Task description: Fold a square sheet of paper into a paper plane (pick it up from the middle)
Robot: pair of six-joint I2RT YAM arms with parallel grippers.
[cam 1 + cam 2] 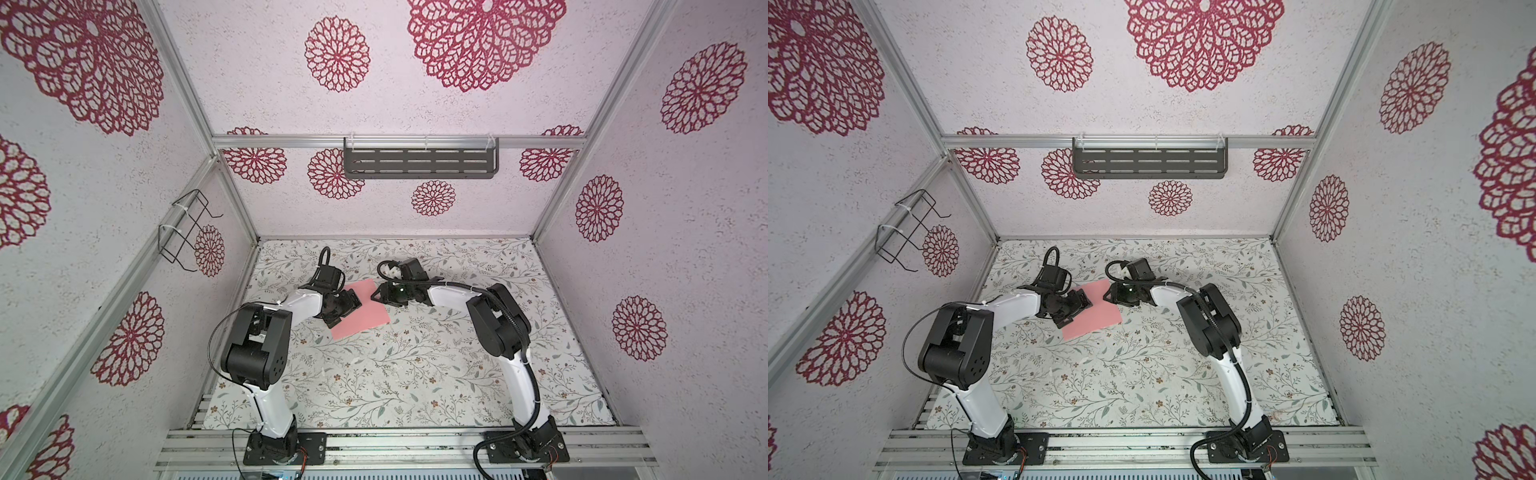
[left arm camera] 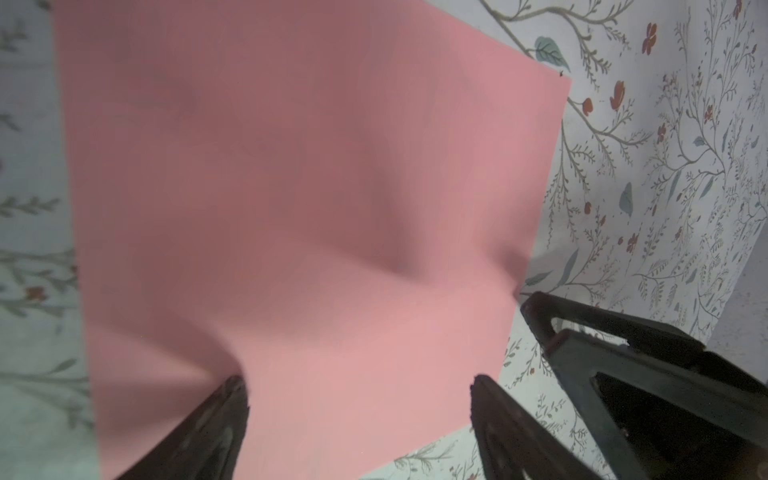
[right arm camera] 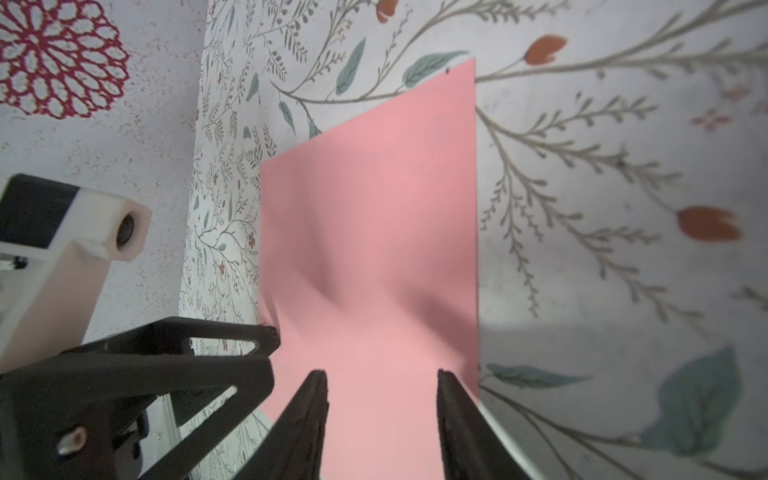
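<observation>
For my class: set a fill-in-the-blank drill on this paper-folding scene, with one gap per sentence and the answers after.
1. The square sheet of paper on the floral tablecloth is ___ in colour.
2. The left pincer, at the sheet, has its jaws ___.
3. The slotted dark shelf hangs on the ___ wall.

Missing words: pink; open; back.

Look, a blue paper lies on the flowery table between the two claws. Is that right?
Not blue: the paper is pink, as both top views show. It does lie on the flowery table, between the left claw and the right claw.
</observation>
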